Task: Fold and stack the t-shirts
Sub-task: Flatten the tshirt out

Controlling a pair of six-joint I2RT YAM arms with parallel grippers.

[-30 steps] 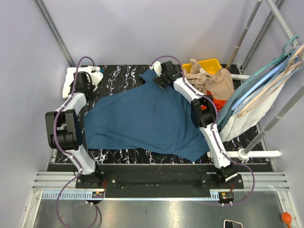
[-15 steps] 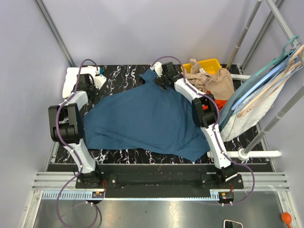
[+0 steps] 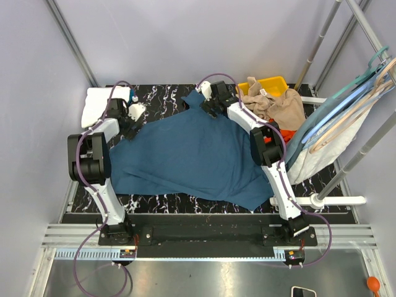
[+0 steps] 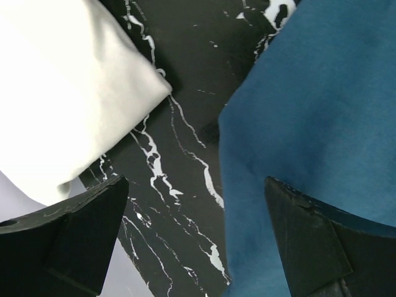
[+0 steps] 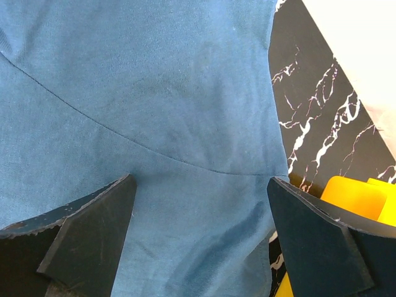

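Your left gripper (image 4: pixel 195 204): jaws wide, empty, above black marbled tabletop (image 4: pixel 179 124), between folded white cloth t-shirt (image 4: pixel 62 93) and edge of large teal-blue cloth t-shirt (image 3: pixel 192 158) spread mid-table. Your right gripper (image 5: pixel 199 185): jaws wide, empty, over teal shirt's far corner, near yellow plastic bin (image 5: pixel 352 192).

Left arm (image 3: pixel 90 162) folded at frame left, left gripper (image 3: pixel 132 116) jaws wide apart, right arm (image 3: pixel 267 150) extended toward upper centre, right gripper (image 3: pixel 210 104) jaws wide apart.

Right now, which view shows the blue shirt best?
The top view: the blue shirt lies spread there, nearly whole. The left wrist view shows only one edge of it, the right wrist view only a seamed patch.
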